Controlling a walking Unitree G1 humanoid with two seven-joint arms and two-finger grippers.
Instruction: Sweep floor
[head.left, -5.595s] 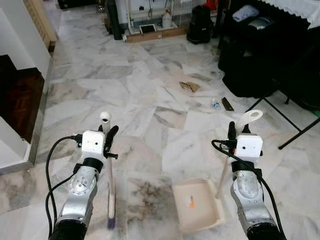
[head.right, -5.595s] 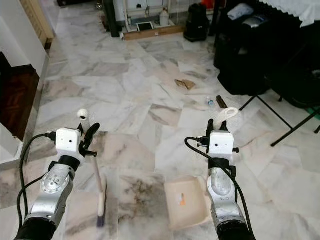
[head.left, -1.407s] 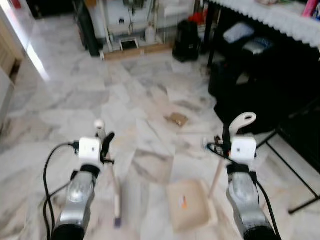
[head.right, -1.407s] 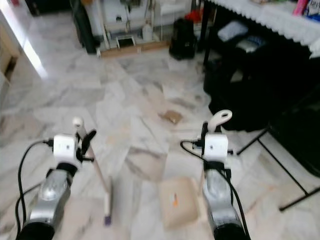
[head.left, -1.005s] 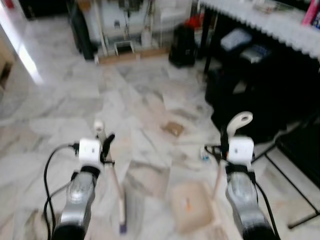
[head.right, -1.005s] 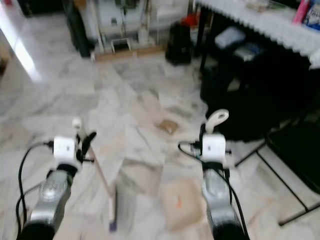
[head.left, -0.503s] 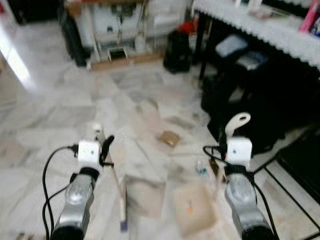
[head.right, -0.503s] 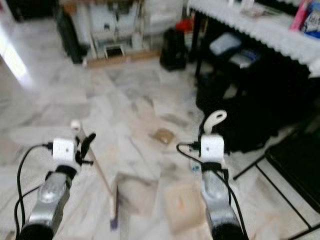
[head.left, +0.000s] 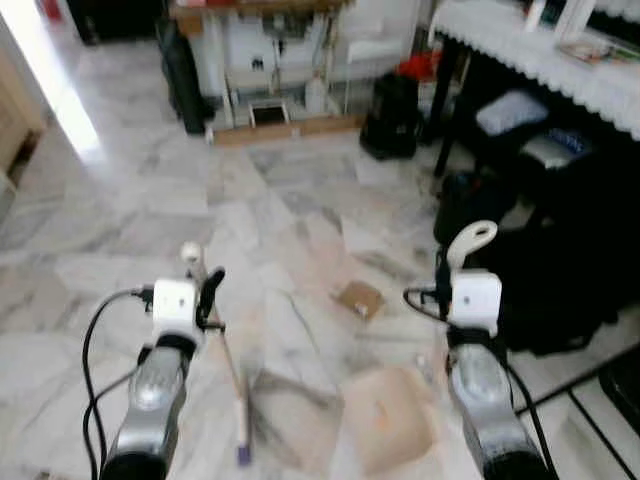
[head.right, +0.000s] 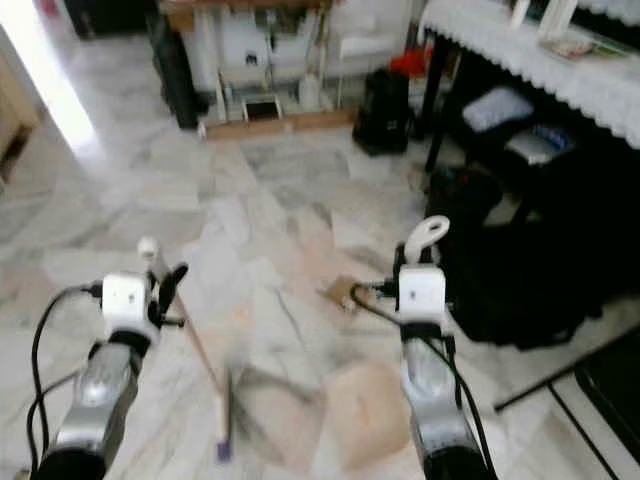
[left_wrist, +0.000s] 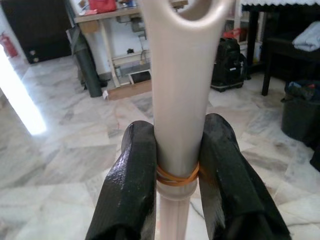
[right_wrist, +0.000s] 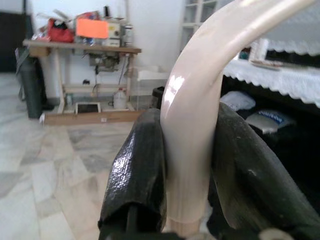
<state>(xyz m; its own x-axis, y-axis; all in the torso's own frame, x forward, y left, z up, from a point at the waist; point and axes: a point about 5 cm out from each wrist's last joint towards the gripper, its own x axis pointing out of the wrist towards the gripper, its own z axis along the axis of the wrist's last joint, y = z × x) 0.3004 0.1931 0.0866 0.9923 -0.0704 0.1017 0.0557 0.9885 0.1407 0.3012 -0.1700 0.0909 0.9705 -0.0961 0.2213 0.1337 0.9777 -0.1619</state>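
My left gripper (head.left: 208, 288) is shut on the cream handle of a broom (head.left: 228, 362), whose head (head.left: 241, 432) rests on the marble floor. The left wrist view shows both fingers (left_wrist: 131, 170) clamped on that handle (left_wrist: 176, 90). My right gripper (head.left: 446, 276) is shut on the looped cream handle (head.left: 468, 240) of a dustpan (head.left: 385, 430), which lies low between my arms with a small orange scrap in it. The right wrist view shows the handle (right_wrist: 190, 130) between the fingers (right_wrist: 140, 165). A brown scrap of paper (head.left: 360, 298) lies on the floor ahead, just left of the right gripper.
Black bags (head.left: 530, 280) and a black-framed table with a white lace cloth (head.left: 560, 60) stand close on the right. A black backpack (head.left: 390, 105) and a sewing table (head.left: 290, 50) are at the back. Open marble floor (head.left: 120, 200) stretches ahead and left.
The whole picture has shifted and is blurred, so the camera has moved: the brown scrap and the black bags lie nearer. Both grippers hold their handles as before.
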